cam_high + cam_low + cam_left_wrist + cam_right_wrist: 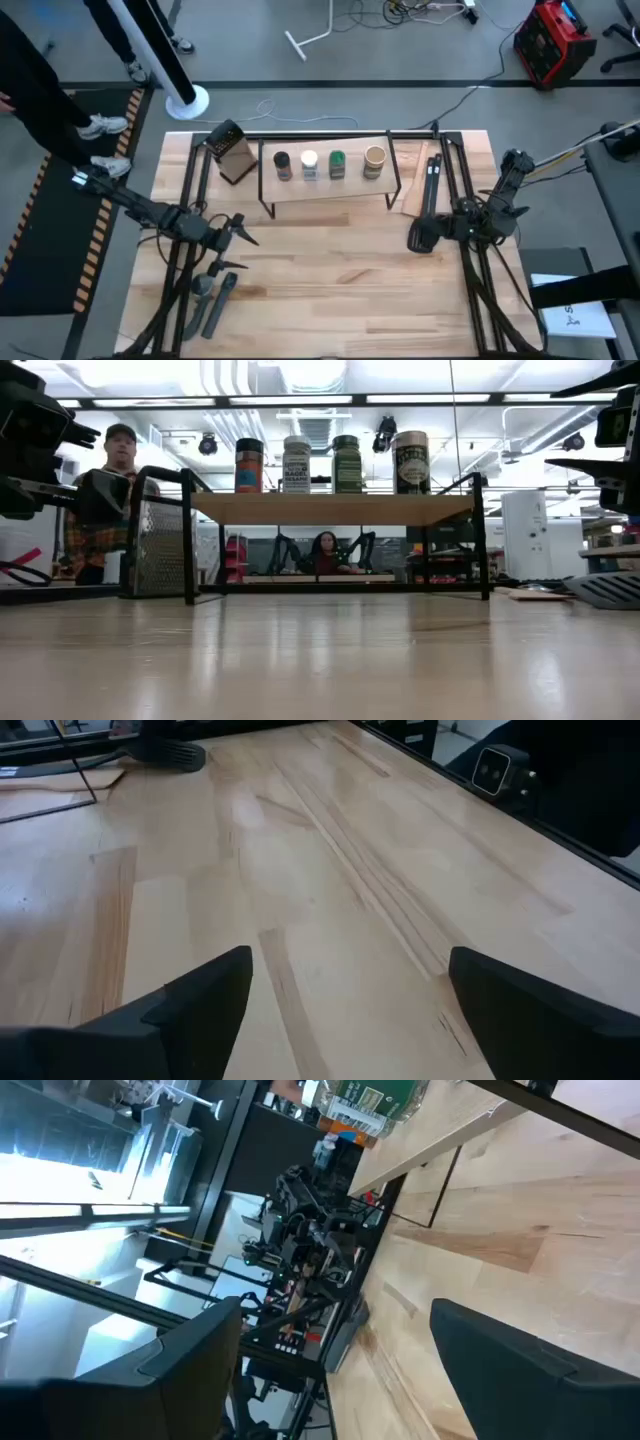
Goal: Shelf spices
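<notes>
Four spice jars stand upright in a row on the small wooden shelf [330,185]: a black-topped one [282,164], a white-topped one [309,164], a green one [337,163] and a tan-topped one [374,160]. In the low view they rest by their bases on the shelf board [330,508]. My left gripper [240,232] hovers open over the table, near and left of the shelf, with only bare wood between its fingers [350,990]. My right gripper [420,238] is open too, near and right of the shelf, and holds nothing [335,1340].
A dark box grater [233,153] stands at the shelf's left end. Long dark utensils [431,185] and a thin wooden piece [410,187] lie right of the shelf. Grey utensils [213,298] lie at the near left. A person [105,500] stands beyond the table.
</notes>
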Controlling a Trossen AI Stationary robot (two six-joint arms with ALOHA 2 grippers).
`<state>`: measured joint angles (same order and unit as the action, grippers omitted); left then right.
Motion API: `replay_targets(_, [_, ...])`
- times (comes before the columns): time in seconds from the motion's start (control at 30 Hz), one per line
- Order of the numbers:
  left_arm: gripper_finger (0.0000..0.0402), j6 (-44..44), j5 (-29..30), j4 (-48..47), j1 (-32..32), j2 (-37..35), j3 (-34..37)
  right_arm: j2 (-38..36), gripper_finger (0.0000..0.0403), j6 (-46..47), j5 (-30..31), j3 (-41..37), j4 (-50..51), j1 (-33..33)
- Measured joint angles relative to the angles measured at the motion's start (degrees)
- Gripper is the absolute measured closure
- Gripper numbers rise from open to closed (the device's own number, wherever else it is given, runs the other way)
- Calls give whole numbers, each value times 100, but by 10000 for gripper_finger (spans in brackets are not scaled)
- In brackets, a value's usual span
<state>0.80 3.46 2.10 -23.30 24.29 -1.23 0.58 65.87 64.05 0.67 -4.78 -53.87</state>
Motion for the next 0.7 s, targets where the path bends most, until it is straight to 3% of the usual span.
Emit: replay_targets(0.7, [74,-2,0,-1,1,0,0,-1,119,-1,2,0,-2,1])
